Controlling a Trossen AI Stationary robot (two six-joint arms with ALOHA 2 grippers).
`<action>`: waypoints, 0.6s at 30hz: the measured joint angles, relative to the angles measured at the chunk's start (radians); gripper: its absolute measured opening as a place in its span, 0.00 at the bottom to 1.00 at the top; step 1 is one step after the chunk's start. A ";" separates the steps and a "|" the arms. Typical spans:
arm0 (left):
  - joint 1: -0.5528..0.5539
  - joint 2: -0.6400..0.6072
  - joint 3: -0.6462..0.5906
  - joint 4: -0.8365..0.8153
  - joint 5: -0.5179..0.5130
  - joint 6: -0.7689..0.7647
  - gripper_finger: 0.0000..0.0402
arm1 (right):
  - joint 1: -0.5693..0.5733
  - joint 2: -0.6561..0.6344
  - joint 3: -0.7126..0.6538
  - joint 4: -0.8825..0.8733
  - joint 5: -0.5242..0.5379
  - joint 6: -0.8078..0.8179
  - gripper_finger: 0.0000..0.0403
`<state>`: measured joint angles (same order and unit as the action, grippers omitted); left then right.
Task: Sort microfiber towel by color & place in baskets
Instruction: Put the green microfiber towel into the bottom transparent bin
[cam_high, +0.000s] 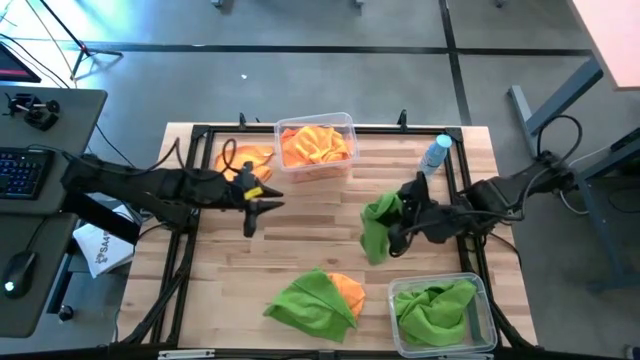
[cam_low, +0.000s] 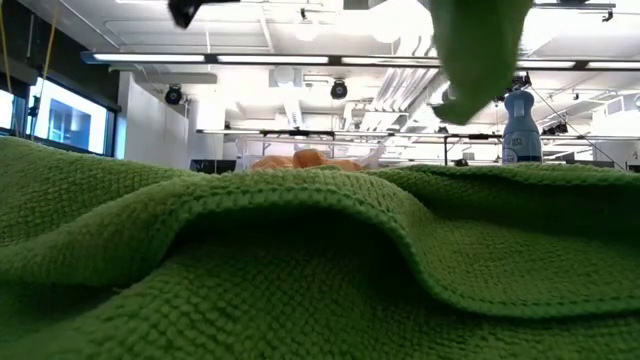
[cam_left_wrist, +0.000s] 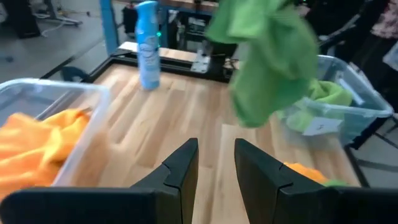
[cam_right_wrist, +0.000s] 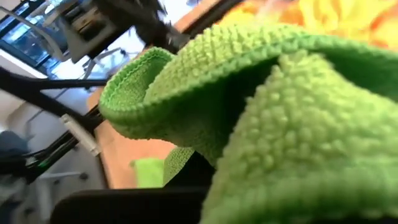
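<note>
A green towel (cam_high: 378, 226) is hanging long and loose from the right end effector (cam_high: 402, 222), which is gripping it above the bench (cam_high: 300, 215). The basket with green cloths (cam_high: 440, 312) is lying nearer the front edge, close to this arm. The left end effector (cam_high: 256, 206) is moving with fingers apart, holding nothing.

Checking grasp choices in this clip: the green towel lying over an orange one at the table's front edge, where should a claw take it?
Probably from straight above, on the raised fold of the green towel. It lies crumpled, so the ridges give the claw something to pinch. Stay toward its left side: the orange towel peeks out on the right and could get caught too.
</note>
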<state>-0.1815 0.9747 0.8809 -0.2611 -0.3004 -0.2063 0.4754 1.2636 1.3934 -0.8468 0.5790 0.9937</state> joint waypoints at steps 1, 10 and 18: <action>0.009 -0.026 -0.024 0.001 0.000 -0.002 0.23 | 0.012 0.000 0.008 -0.022 -0.021 0.044 0.00; 0.099 -0.192 -0.169 -0.002 0.013 -0.001 0.23 | 0.145 0.000 0.099 -0.146 -0.112 0.350 0.00; 0.170 -0.229 -0.228 0.000 0.108 -0.002 0.23 | 0.251 0.035 0.120 -0.247 -0.150 0.595 0.00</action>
<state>-0.0117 0.7460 0.6527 -0.2607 -0.1920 -0.2083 0.7264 1.2982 1.5131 -1.0941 0.4295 1.5884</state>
